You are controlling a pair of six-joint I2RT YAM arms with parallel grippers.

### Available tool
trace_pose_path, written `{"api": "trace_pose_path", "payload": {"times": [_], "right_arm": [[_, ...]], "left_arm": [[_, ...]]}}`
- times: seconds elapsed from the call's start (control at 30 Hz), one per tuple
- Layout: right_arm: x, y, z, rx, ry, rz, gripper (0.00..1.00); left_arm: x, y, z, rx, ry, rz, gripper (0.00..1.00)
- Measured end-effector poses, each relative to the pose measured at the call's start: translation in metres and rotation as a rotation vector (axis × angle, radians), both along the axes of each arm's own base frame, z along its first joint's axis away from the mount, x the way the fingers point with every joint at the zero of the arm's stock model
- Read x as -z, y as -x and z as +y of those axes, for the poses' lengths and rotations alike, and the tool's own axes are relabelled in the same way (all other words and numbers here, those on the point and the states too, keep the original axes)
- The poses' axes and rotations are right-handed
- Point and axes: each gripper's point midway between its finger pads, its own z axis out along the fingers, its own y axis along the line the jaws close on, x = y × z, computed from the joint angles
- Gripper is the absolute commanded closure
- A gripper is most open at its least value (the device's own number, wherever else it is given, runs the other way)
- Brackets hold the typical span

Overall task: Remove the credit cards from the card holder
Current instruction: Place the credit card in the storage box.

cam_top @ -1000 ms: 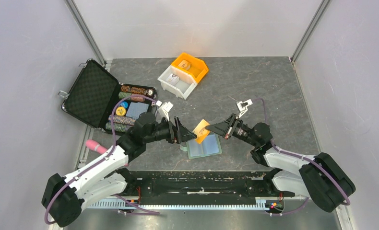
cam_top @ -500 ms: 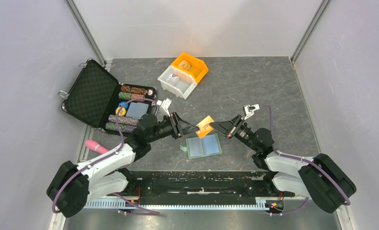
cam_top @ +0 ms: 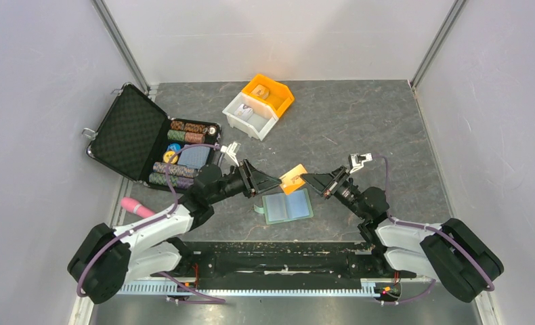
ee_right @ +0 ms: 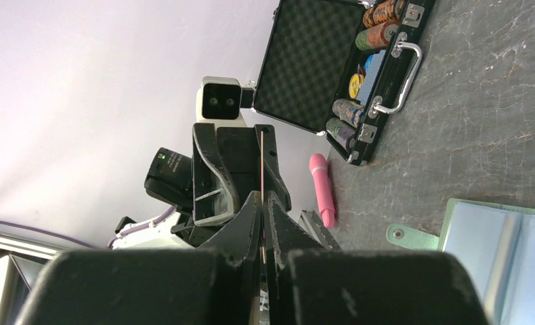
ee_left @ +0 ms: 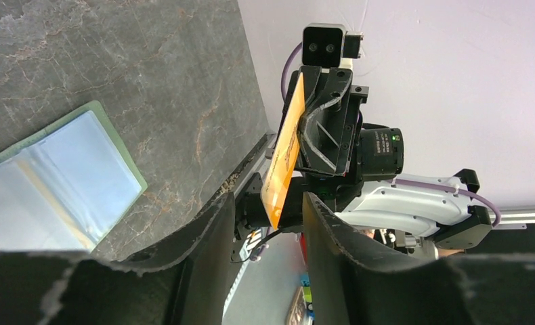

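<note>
Orange credit card (cam_top: 292, 178) now shows clear of the card holder (cam_top: 287, 206) in the overhead view; a second ago it overlapped the holder's far edge.

The card is held off the table (cam_top: 387, 128), just beyond the far edge of the sage-green holder, which lies open and flat with its clear pockets up and its tab on the left arm's side. The right gripper (cam_top: 305, 178) is clenched on one end of the card. The left gripper (cam_top: 275, 181) has its jaws apart on either side of the other end, with a gap on each side in the left wrist view. Well to the left, an open black case (cam_top: 126, 132) holds poker chips (cam_top: 183, 126). A pink cylinder (cam_top: 135, 206) lies near it. Orange and white bins (cam_top: 259, 105) sit at the back.
</note>
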Motion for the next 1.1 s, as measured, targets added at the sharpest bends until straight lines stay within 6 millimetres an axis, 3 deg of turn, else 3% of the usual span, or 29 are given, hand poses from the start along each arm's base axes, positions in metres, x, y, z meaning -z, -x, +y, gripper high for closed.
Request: {"api": "trace_pose_path", "payload": {"times": [0.53,0.87,1.0,1.1], "right_arm": [[0.002,-0.003,-0.006,0.040,-0.011,0.017,1.00],[0.005,-0.004,-0.007,0.045,-0.008,0.032,1.00],[0.006,-0.004,-0.007,0.044,-0.009,0.036,1.00],[0.007,-0.004,-0.007,0.044,-0.006,0.041,0.92]], "left_arm": [[0.007,0.002,-0.012,0.023,0.028,0.031,0.83],[0.005,0.002,-0.014,0.022,0.044,0.039,0.85],[0.009,0.001,-0.015,0.023,0.044,0.052,0.97],[0.008,0.001,-0.016,0.023,0.050,0.051,0.98]]}}
